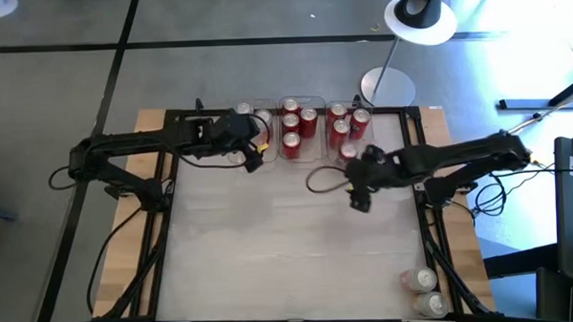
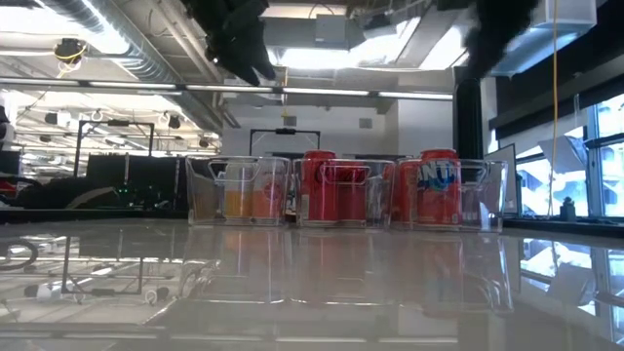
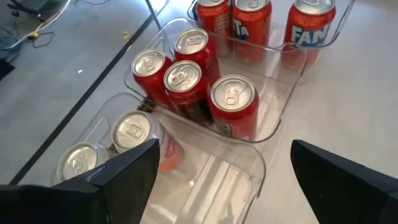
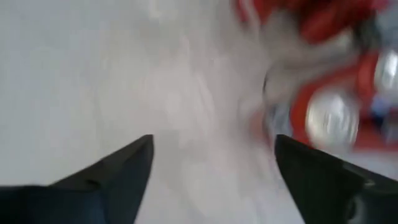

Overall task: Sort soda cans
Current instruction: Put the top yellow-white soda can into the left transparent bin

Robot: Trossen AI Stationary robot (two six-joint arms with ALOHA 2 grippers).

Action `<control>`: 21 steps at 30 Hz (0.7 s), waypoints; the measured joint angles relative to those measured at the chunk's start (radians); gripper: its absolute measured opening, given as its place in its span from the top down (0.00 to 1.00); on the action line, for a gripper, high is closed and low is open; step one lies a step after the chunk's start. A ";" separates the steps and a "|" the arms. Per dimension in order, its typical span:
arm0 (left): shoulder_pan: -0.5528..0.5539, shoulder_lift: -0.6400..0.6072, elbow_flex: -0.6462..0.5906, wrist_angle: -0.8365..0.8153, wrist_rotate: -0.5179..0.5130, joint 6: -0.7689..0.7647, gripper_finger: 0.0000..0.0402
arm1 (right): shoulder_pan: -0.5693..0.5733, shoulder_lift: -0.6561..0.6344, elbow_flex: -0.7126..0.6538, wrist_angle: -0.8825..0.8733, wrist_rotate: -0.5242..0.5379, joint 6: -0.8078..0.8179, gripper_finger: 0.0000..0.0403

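High view: three clear bins (image 1: 302,105) are sitting along the tabletop's (image 1: 290,256) upper edge, red cans (image 1: 291,123) standing inside; two more cans (image 1: 423,280) are lying at lower right. Left pincer (image 1: 252,155) is hovering by the leftmost bin, right pincer (image 1: 357,195) right of centre.

Low view: bins are lining up mid-frame, red cans inside.

Left wrist view: fingers (image 3: 134,168) are standing wide apart, empty, above the bins.

Right wrist view: fingers (image 4: 124,165) are gaping wide, holding nothing, blurred red cans at upper right.

Blurred red soda cans (image 4: 329,118) past the right end effector (image 4: 211,168)
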 joint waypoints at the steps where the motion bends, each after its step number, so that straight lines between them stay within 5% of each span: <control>1: -0.003 0.000 0.000 0.001 -0.002 -0.002 0.13 | 0.023 -0.007 0.007 -0.055 -0.009 0.053 0.13; 7: -0.023 0.000 0.000 -0.002 -0.005 -0.014 0.13 | 0.104 -0.016 0.023 -0.264 -0.122 0.190 0.02; 21: -0.061 0.000 0.000 -0.012 -0.003 0.000 0.13 | 0.213 -0.010 0.022 -0.474 -0.348 0.432 0.02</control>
